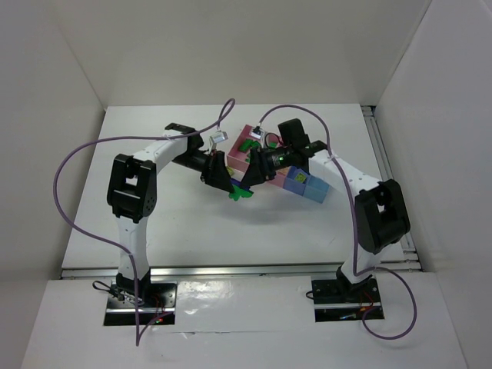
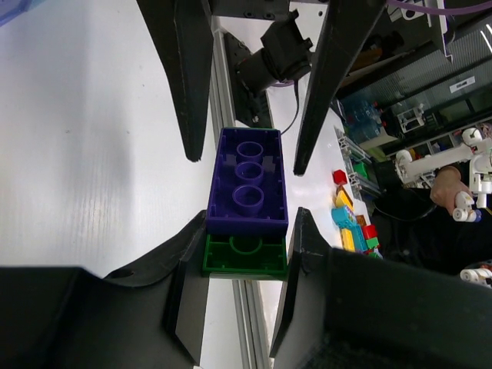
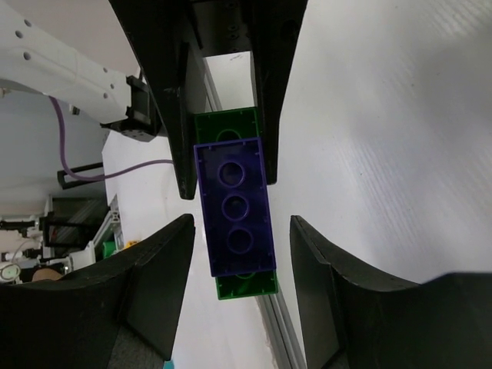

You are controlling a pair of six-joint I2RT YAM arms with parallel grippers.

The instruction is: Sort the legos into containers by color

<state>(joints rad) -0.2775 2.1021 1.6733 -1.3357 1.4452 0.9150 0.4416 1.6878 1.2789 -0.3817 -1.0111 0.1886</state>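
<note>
The left pincer is clamped on the sides of a dark green brick, and a dark blue brick sits stacked on the green one, reaching past the fingertips toward the other arm. The right pincer faces it from the opposite end with jaws parted, one finger on either side of the blue brick and a thin gap showing on each side. From above, the stacked pair lies between the two arms, just beside the pink tray, over the white table
</note>
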